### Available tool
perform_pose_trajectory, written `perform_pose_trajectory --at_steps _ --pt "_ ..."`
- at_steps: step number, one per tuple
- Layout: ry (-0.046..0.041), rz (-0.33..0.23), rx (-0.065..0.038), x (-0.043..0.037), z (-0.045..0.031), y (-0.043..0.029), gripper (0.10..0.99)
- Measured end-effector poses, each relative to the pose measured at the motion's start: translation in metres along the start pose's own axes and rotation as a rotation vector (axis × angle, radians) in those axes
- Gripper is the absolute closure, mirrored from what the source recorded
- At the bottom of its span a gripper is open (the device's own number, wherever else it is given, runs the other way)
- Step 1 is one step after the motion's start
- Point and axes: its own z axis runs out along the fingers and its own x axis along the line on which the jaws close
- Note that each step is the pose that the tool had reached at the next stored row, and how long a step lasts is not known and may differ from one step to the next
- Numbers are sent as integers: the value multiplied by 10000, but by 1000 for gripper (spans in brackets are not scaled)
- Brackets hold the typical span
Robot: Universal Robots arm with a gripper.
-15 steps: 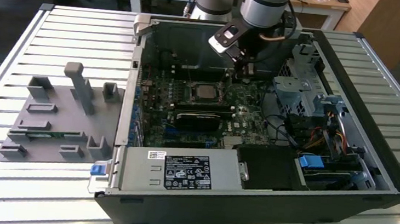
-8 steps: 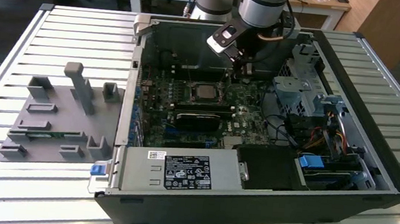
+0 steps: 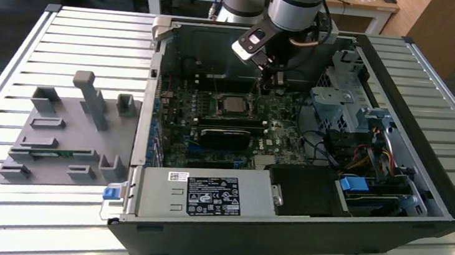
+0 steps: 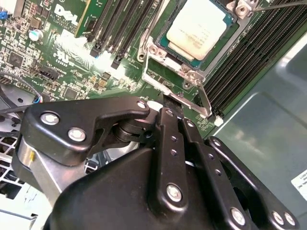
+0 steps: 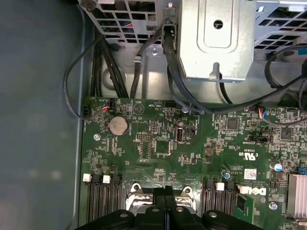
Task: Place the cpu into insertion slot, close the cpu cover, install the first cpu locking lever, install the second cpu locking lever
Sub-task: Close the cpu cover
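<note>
The cpu (image 4: 199, 26) lies flat in the insertion slot (image 4: 163, 40), pale face up. You can also see it in the exterior view (image 3: 231, 105), in the middle of the green board (image 3: 178, 136).

The cpu cover (image 4: 154, 79) is not down over the cpu. It is swung open off one side of the cpu, and the green board shows through its window.

The hand (image 4: 165, 106) is at the edge of the cover that is farthest from the cpu. Its two black fingers (image 5: 160, 195) are pressed together, and their tips touch that edge. I cannot tell if a bit of the thin cover is pinched between them. In the exterior view the hand (image 3: 269, 81) hangs low just beside the cpu, on the exterior view's right.

Long black slots (image 4: 120, 28) run on both sides of the cpu. A round silver battery (image 5: 118, 125) sits on the board too.

All of this is inside an open computer case (image 3: 422, 184). The case rests on a counter (image 3: 19, 38) made of metal slats. Well away from the cpu, on the exterior view's left, a grey tray (image 3: 50, 148) with upright holders lies on the counter.
</note>
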Motion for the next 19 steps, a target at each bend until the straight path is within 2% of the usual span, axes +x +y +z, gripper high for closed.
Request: perform_pose_trajectory --at_steps 19 --pt "-6 0 1 4 15 -124 980"
